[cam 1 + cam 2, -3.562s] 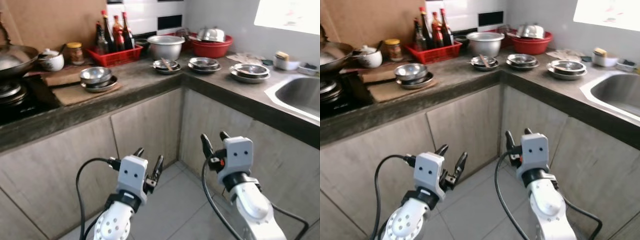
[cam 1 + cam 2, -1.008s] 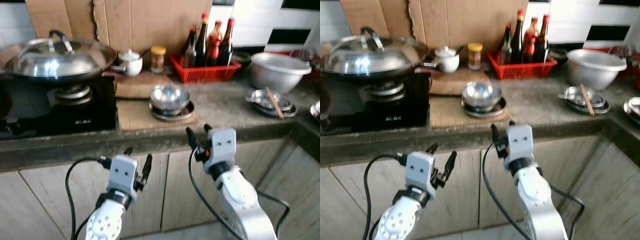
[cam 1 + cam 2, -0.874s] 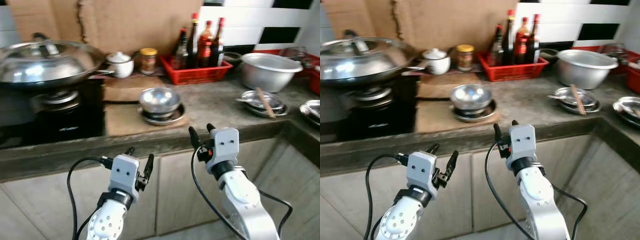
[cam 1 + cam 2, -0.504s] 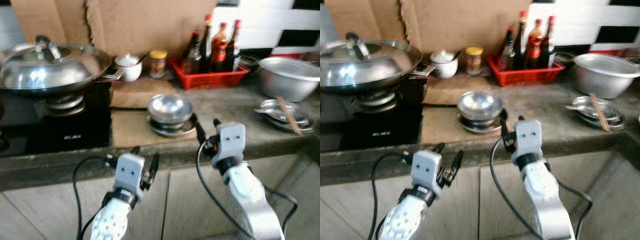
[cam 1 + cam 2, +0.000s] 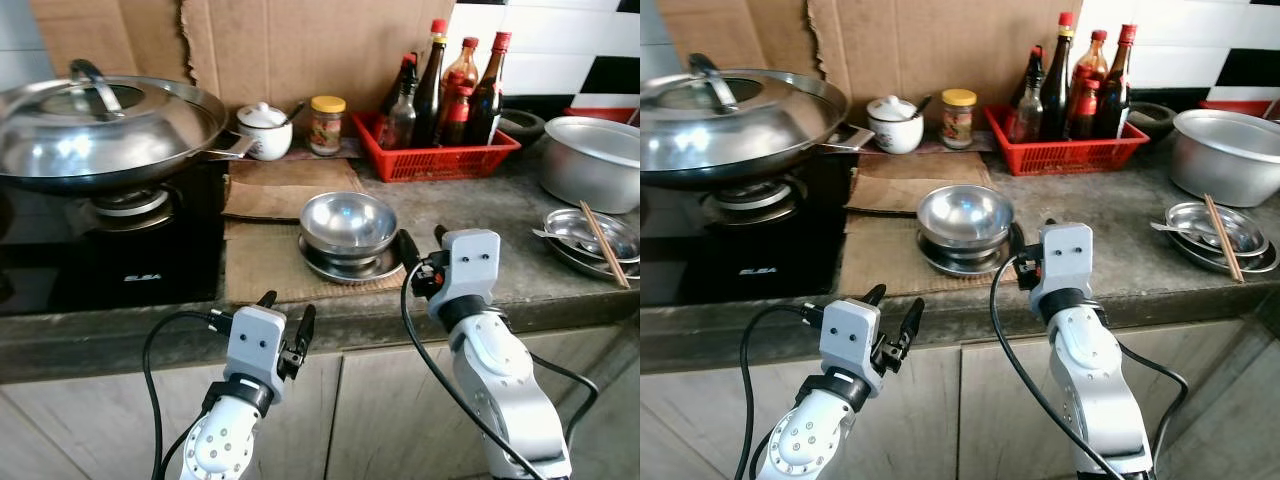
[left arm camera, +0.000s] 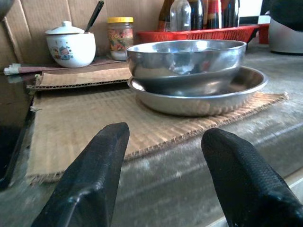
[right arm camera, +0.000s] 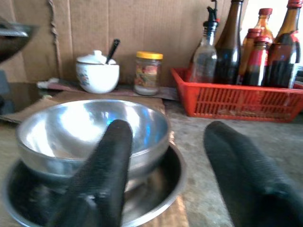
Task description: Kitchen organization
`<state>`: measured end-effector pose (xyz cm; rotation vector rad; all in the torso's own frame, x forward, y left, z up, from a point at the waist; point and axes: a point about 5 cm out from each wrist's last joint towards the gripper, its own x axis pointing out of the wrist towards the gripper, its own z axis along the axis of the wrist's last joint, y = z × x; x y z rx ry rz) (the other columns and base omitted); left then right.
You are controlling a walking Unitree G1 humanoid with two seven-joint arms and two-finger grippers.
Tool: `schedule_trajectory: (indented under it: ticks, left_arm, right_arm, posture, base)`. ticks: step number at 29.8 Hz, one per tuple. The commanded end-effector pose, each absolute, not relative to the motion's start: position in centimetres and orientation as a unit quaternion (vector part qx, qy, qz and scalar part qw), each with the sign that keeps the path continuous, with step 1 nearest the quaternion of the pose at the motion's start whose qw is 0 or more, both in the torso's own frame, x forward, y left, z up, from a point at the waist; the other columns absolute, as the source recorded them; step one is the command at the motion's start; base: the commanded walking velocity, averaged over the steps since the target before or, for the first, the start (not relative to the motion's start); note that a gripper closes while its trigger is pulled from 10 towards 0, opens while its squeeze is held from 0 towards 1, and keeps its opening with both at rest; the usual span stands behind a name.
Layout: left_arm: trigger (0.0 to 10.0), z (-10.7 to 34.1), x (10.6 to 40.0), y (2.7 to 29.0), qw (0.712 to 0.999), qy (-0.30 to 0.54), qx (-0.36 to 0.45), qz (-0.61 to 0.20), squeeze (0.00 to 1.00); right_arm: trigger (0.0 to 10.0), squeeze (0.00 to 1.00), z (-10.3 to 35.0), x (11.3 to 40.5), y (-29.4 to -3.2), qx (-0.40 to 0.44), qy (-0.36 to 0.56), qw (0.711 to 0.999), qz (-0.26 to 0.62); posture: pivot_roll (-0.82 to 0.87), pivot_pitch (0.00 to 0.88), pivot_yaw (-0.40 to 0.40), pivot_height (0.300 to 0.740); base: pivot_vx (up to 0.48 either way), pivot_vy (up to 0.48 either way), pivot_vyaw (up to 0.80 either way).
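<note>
Just beside right end effector [image 5: 420, 247]: steel bowl [image 5: 348, 222]

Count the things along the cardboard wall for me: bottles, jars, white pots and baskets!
Bottles: 7
Yellow-lid jar: 1
White pot: 1
Red basket: 1
Total: 10
</note>
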<state>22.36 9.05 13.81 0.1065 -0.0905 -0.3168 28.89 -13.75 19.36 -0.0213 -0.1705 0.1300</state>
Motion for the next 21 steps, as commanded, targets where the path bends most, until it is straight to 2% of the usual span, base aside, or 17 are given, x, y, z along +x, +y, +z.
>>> schedule_trajectory:
  ticks: [1,3,4,5,11,21]
  left_arm:
    - [10.0,14.1,22.3,8.8,0.984,-0.051,0.052,-0.163,0.00]
    - [10.0,14.1,22.3,8.7,0.984,-0.049,0.051,-0.166,0.00]
    - [10.0,14.0,22.3,8.7,0.984,-0.049,0.051,-0.167,0.00]
    - [10.0,14.0,22.3,8.6,0.983,-0.049,0.051,-0.168,0.00]
    - [10.0,14.0,22.1,8.5,0.983,-0.047,0.051,-0.169,0.00]
    - [10.0,14.1,22.1,8.4,0.983,-0.051,0.053,-0.167,0.00]
  right_arm:
    - [10.0,1.00,19.4,29.3,-14.1,-0.004,-0.072,0.995,0.064]
    - [10.0,1.00,19.5,30.3,-13.8,-0.001,-0.044,0.997,0.069]
    - [10.0,0.83,19.7,30.8,-13.7,-0.006,-0.036,0.997,0.067]
    - [10.0,0.00,20.1,31.8,-13.5,-0.012,-0.022,0.998,0.062]
    - [10.0,0.00,21.6,33.8,-13.3,0.019,0.002,0.999,0.049]
    - [10.0,0.00,23.0,36.5,-14.0,0.021,0.078,0.996,0.039]
  posture:
    - [0.05,0.000,-0.063,0.740]
    - [0.05,0.000,-0.059,0.740]
    - [0.05,0.000,-0.061,0.740]
    - [0.05,0.000,-0.063,0.740]
    - [0.06,0.000,-0.072,0.740]
    - [0.06,0.000,-0.086,0.740]
  base:
    - [0.000,0.000,0.00]
    - [0.000,0.000,0.00]
    - [0.000,0.000,0.00]
    - [0.000,0.000,0.00]
    - [0.000,0.000,0.00]
    - [0.000,0.000,0.00]
